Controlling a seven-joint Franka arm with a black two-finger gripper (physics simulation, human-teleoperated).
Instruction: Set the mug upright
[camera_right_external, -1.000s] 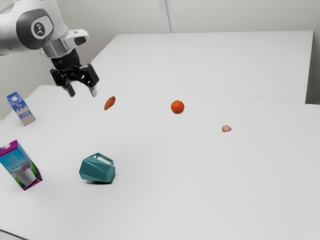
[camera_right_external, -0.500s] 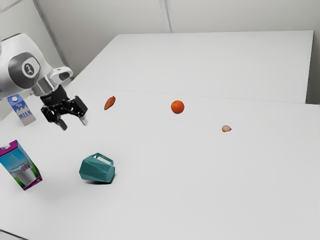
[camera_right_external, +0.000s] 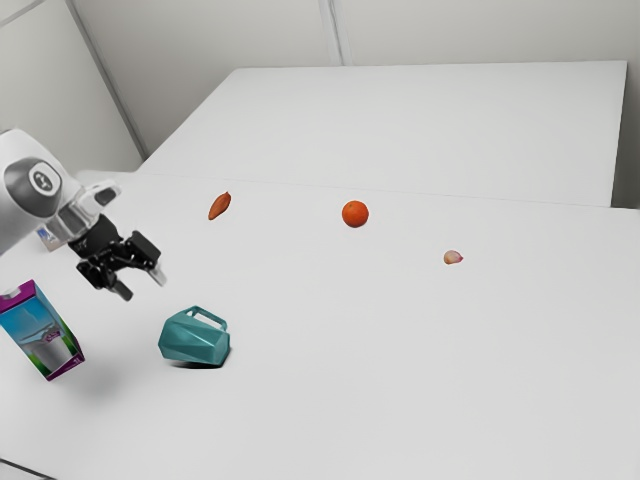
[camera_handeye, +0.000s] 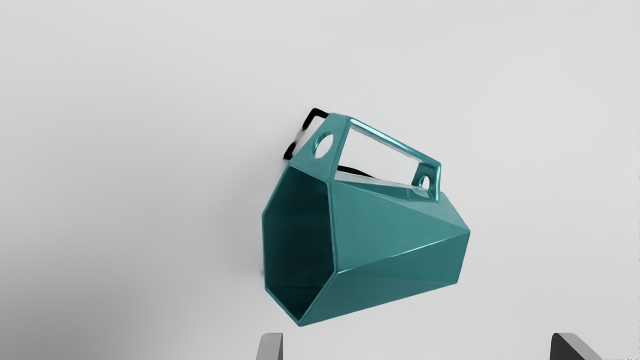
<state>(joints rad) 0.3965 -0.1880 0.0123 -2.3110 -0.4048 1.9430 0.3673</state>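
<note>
My gripper (camera_right_external: 141, 284) is in the air in the exterior view, above the table and up to the left of the mug (camera_right_external: 195, 338). The teal faceted mug lies on its side, its handle pointing up and away from the table. In the wrist view the mug (camera_handeye: 395, 240) shows its dark open mouth and its handle loop. The gripper (camera_handeye: 417, 346) stands open there, fingertips wide apart with nothing held between them, and the mug lies beyond them without contact.
A purple-topped carton (camera_right_external: 42, 330) stands at the exterior view's left, near the mug. Behind the arm a milk carton (camera_right_external: 49, 240) is partly hidden. Farther back on the white table (camera_right_external: 400, 350) lie a brown-orange item (camera_right_external: 219, 206), an orange (camera_right_external: 355, 214) and a small pinkish piece (camera_right_external: 453, 257).
My hand has come down and toward the exterior view's left, closer to the mug's height, and now covers much of the milk carton. The mug and the other items have stayed put.
</note>
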